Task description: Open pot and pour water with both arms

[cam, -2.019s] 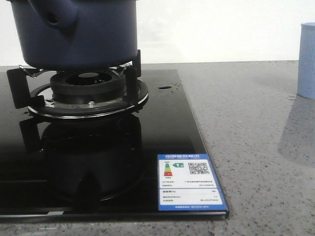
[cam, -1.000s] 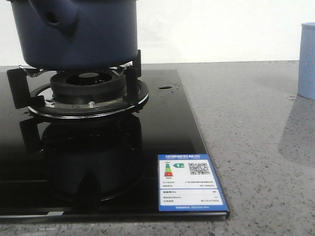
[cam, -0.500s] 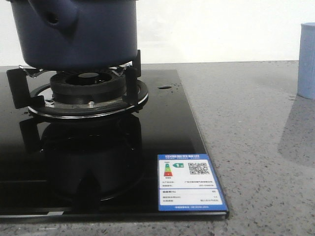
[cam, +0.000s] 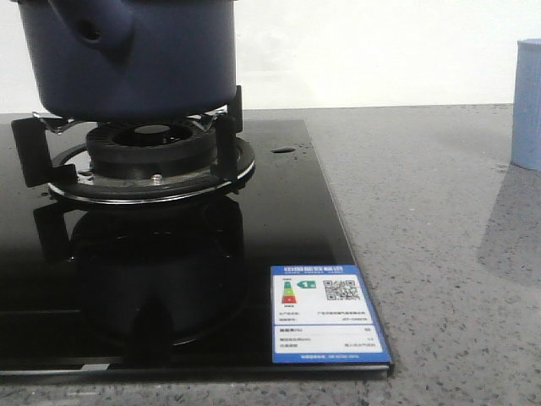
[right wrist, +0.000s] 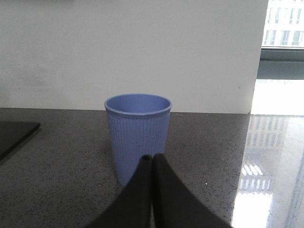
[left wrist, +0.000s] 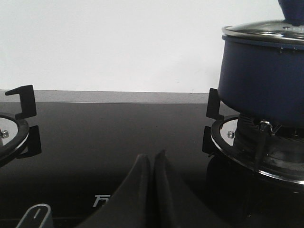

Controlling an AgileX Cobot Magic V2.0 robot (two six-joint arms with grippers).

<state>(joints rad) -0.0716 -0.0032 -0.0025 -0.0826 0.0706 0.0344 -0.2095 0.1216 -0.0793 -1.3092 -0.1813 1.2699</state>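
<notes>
The dark navy-blue pot (cam: 135,55) stands on the burner grate of the black glass stove (cam: 279,228), its stubby holed handle (cam: 93,32) turned toward the camera. In the left wrist view the pot (left wrist: 261,85) carries a glass lid (left wrist: 266,31). My left gripper (left wrist: 152,156) is shut and empty, low over the stove glass, apart from the pot. My right gripper (right wrist: 152,157) is shut and empty, just in front of a pale-blue cup (right wrist: 137,133). A small puddle of water (cam: 283,150) lies on the glass near the burner.
The pale-blue cup (cam: 528,101) stands at the far right of the grey speckled counter (cam: 439,237). A blue energy label (cam: 325,313) sticks to the stove's front corner. A second burner grate (left wrist: 19,107) and a knob (left wrist: 35,216) show in the left wrist view.
</notes>
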